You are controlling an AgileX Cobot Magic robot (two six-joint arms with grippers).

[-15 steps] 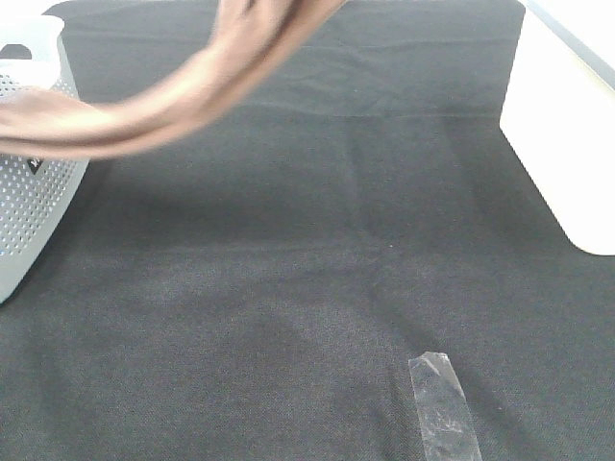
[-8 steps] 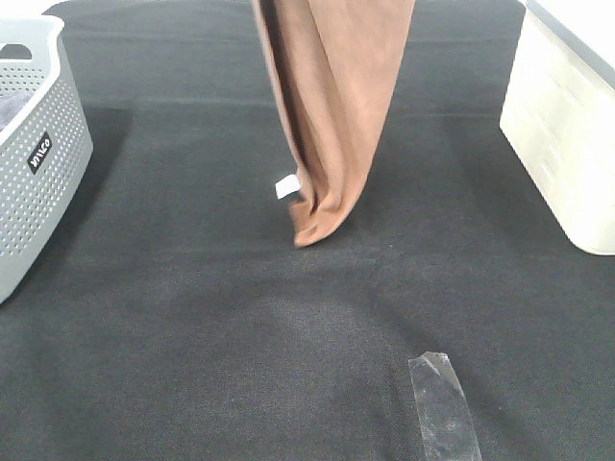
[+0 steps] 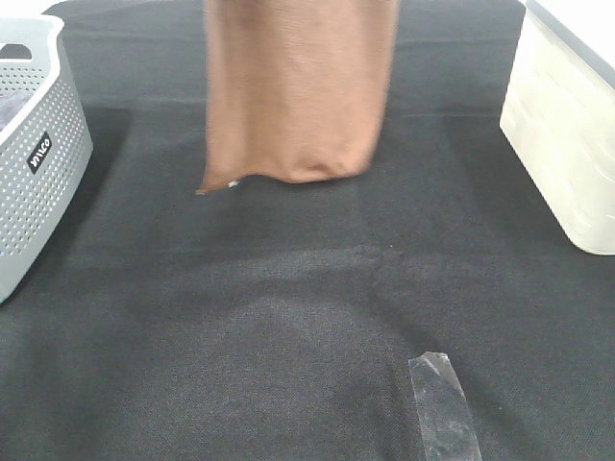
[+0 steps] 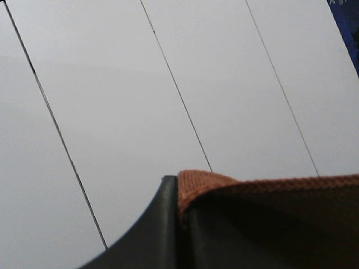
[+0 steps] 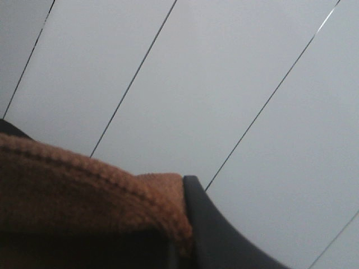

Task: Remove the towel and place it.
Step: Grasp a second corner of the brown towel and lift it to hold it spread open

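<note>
Exterior high view: the towel [image 3: 293,96] hangs spread wide over the far middle of the black table cover [image 3: 288,317], between the grey basket [image 3: 38,144] at left and the white bin [image 3: 567,144] at right. I have the left gripper [image 4: 180,207] and right gripper [image 5: 182,224] each pinched tight on a top corner, by my judgement to open the cloth for laying flat.

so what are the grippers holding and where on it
The towel: the left gripper pinches its stitched edge at one corner, the right gripper at another.
</note>
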